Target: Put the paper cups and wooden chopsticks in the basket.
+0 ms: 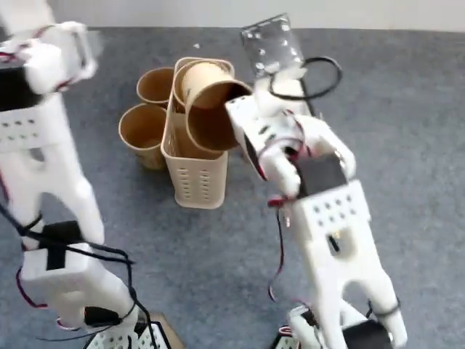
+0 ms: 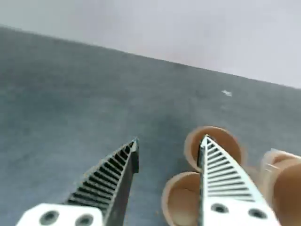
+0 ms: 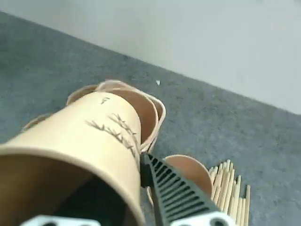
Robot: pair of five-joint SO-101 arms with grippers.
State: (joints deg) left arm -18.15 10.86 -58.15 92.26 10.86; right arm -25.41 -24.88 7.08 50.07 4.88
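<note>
My right gripper [image 1: 236, 116] is clamped on a cup [image 3: 94, 141], tilted over the basket [image 1: 195, 182], probably for dropping in. Chopsticks [image 3: 230, 188] lie nearby. My left gripper [image 2: 169, 140] hangs spread to the left of two loose cups [image 1: 149, 109], likely next.

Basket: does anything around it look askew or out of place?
Yes. The held cup in the right gripper hangs tipped on its side over the basket, mouth sideways rather than upright. Three other cups stand outside it.
</note>
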